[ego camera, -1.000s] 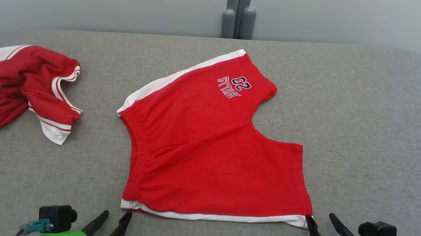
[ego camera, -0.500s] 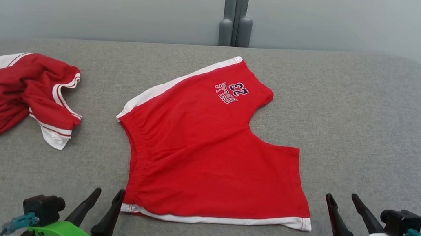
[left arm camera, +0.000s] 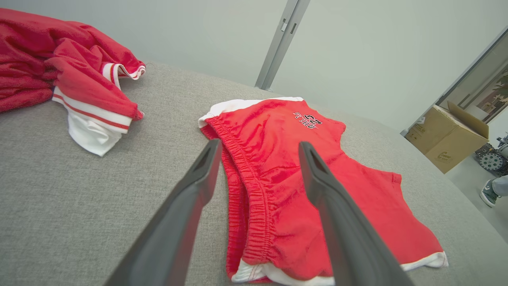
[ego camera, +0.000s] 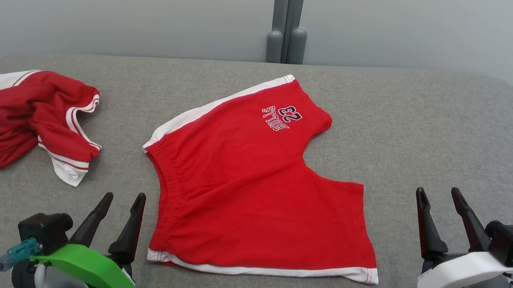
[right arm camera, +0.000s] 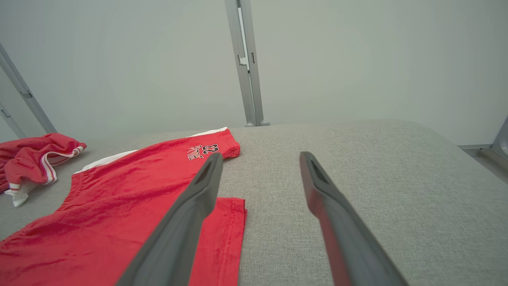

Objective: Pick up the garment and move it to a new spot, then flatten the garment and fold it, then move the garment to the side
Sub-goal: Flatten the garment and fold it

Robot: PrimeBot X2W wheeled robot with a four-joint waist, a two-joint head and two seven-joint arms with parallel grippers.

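The garment (ego camera: 255, 189), red shorts with white side stripes and a dark "23" print, lies spread flat on the grey padded surface (ego camera: 439, 129), its waistband to the left. My left gripper (ego camera: 123, 198) stands open just left of the shorts' near waistband corner, apart from the cloth. In the left wrist view the elastic waistband (left arm camera: 254, 190) runs between my two fingers (left arm camera: 198, 186). To the right of the shorts' near leg hem, my right gripper (ego camera: 437, 194) stands open and empty. The right wrist view shows the shorts (right arm camera: 119, 186) to the left of the fingers (right arm camera: 198, 198).
A second red garment (ego camera: 14, 117) with white trim lies crumpled at the left of the surface. Grey wall panels and a post (ego camera: 287, 13) stand behind. In the left wrist view a cardboard box (left arm camera: 446, 135) and a person's shoe (left arm camera: 488, 192) are off to the right.
Both grippers have let go of the shorts' near corners and drawn away from the hem, the left to the left, the right to the right and upward. The head view shifted slightly.
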